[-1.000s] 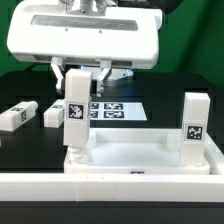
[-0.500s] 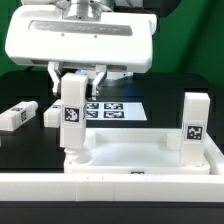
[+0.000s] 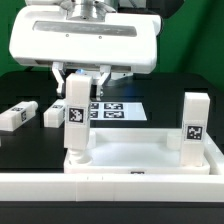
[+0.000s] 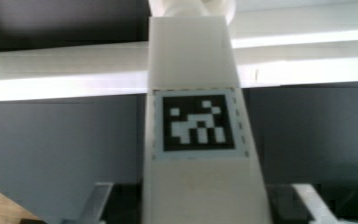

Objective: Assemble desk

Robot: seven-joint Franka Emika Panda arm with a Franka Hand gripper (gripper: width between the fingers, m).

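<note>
One leg clamped upright in tool; seating in desk top unclear.

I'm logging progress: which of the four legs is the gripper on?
The upright leg on the exterior view's left, between the fingers of the gripper. The other upright leg stands free at the right; two legs lie flat on the table.

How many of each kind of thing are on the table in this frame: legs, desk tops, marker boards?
Legs: 4
Desk top: 1
Marker board: 1
Total: 6
</note>
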